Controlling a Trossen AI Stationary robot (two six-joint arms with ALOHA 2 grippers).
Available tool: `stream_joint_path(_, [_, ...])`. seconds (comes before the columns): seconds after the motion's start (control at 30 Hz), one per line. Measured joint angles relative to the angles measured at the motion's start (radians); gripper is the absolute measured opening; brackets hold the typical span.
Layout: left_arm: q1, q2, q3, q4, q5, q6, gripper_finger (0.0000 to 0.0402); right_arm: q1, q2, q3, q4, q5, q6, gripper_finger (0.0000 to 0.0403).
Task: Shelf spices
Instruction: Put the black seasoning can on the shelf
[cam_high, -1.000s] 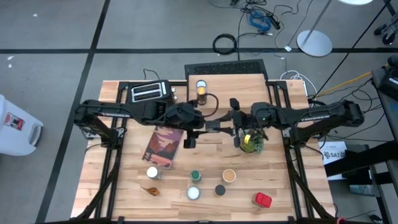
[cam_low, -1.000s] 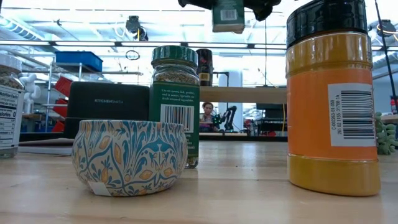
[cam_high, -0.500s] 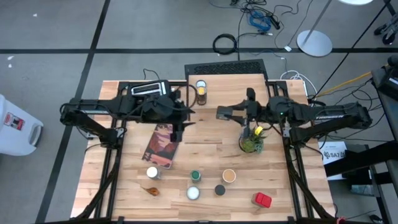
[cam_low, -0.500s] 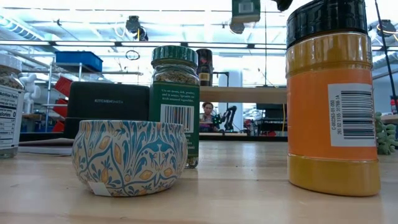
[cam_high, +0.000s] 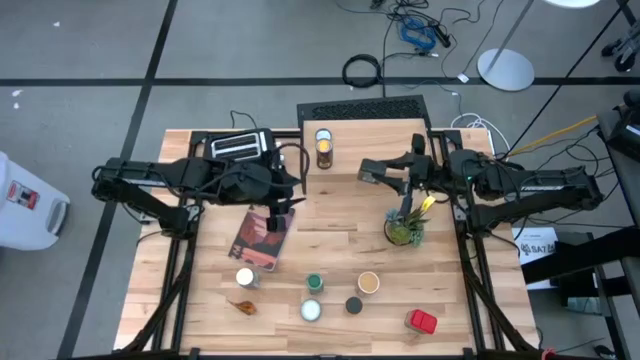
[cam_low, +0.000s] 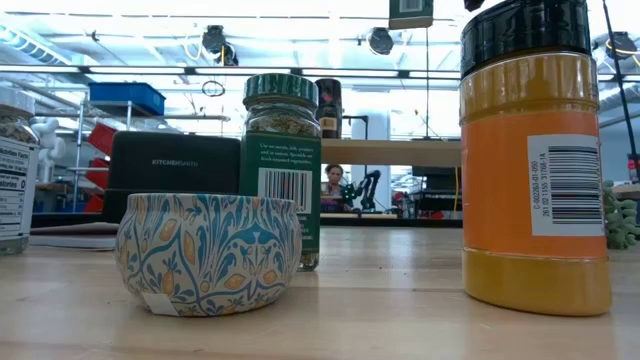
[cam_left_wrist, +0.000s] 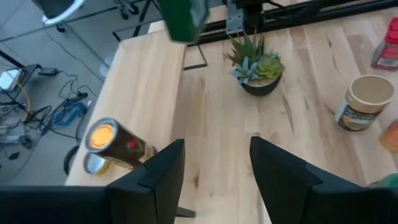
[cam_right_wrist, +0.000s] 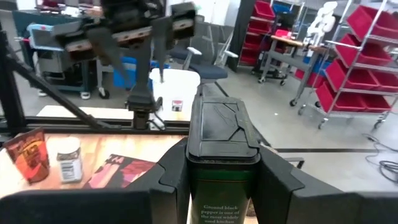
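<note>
Only the near right part of the shelf (cam_high: 375, 140) lies under the right arm in the high view, so most of its light wooden top shows at the table's far middle, with one orange-topped jar (cam_high: 323, 145) standing at its left end. In the low view the carried tin is cut off by the top edge, and only its underside with a label shows. The right arm reaches leftward from the table's right side, its wrist raised over the shelf's right half, and the right gripper (cam_right_wrist: 224, 163) is clamped on a black pepper tin (cam_right_wrist: 223, 143) with a black flip lid, held upright between the two fingers, well above the table. The left arm stretches from the left side toward the middle, its wrist over the far end of the reddish book (cam_high: 262, 236); the left gripper (cam_left_wrist: 216, 163) holds nothing, its fingers spread apart over bare wood. On the near part of the table stand the other spices: a white-topped jar (cam_high: 245, 278), a green-topped jar (cam_high: 315, 284), a patterned white tin (cam_high: 311, 310), a small black-topped jar (cam_high: 353, 305), a tan-topped jar (cam_high: 369, 283) and a red tin (cam_high: 422, 320). A potted plant (cam_high: 404, 228) sits just below the right wrist, and a black toaster (cam_high: 236, 148) stands at the far left.
</note>
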Motion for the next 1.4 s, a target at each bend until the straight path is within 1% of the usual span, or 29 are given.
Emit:
stream_joint_path(0.1, [-0.026,0.000,-0.023,0.007,-0.016,-0.040,0.0192,-0.018,-0.009,0.000,0.000,-0.001,-0.016,0.0113])
stream_joint_path(0.2, [-0.062,0.001,-0.039,0.010,-0.057,-0.074,0.0192,-0.042,-0.017,0.000,0.003,-0.002,-0.032,0.0113])
stream_joint_path(0.57, [-0.216,0.000,-0.081,0.048,-0.263,-0.165,0.0192,-0.140,-0.069,0.000,-0.004,-0.009,-0.115,0.0113])
stream_joint_path(0.67, [-0.245,0.000,-0.093,0.070,-0.310,-0.175,0.0192,-0.165,-0.080,0.000,-0.004,-0.010,-0.136,0.0113])
stream_joint_path(0.73, [-0.258,0.000,-0.094,0.086,-0.331,-0.174,0.0192,-0.189,-0.084,0.000,-0.004,-0.033,-0.141,0.0113])
stream_joint_path(0.83, [-0.266,0.000,-0.094,0.108,-0.364,-0.146,0.0192,-0.225,-0.086,0.000,-0.009,-0.036,-0.143,0.0113])
stream_joint_path(1.1, [-0.244,0.000,-0.094,0.169,-0.373,-0.022,0.0192,-0.337,-0.066,0.000,-0.027,-0.091,-0.118,0.0113])
stream_joint_path(1.27, [-0.223,0.000,-0.094,0.166,-0.371,-0.010,0.0192,-0.403,-0.032,0.000,-0.029,-0.168,-0.074,0.0113])
stream_joint_path(1.4, [-0.216,0.000,-0.094,0.150,-0.369,-0.010,0.0192,-0.434,0.010,0.000,-0.029,-0.196,-0.039,0.0113])
